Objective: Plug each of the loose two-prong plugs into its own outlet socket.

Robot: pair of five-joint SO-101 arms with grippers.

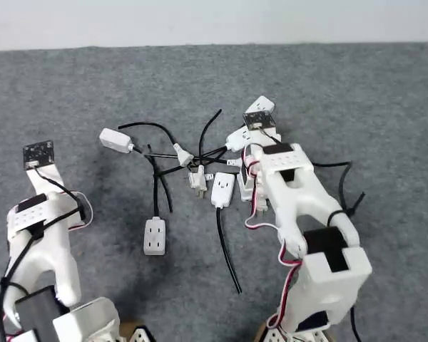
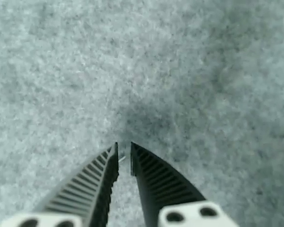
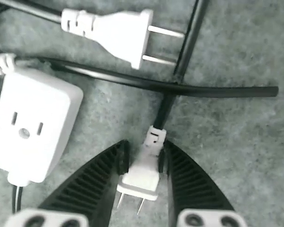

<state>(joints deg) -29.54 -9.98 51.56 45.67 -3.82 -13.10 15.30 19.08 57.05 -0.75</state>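
Closest to the lens in the right wrist view, the right end effector [image 3: 145,145] has its two dark ribbed fingers on either side of a small white plug [image 3: 142,172], not yet gripping it, with the two prongs pointing back toward the camera and its black cord running away from the fingertips. Just beside that cord lies a white outlet block [image 3: 31,123], face up with its slots showing. Beyond it a second plug [image 3: 118,30] lies flat on the grey worktop [image 3: 236,142], its prongs free and resting near the crossing black cords [image 3: 213,90]. From the high view, the tangle of plugs and cords sits in the middle of the worktop, with a white outlet strip [image 1: 154,236] lying apart on the near side, between the two arms. The left end effector [image 2: 124,150] hovers over bare grey surface, its fingers drawn almost together with only a thin gap and nothing held.
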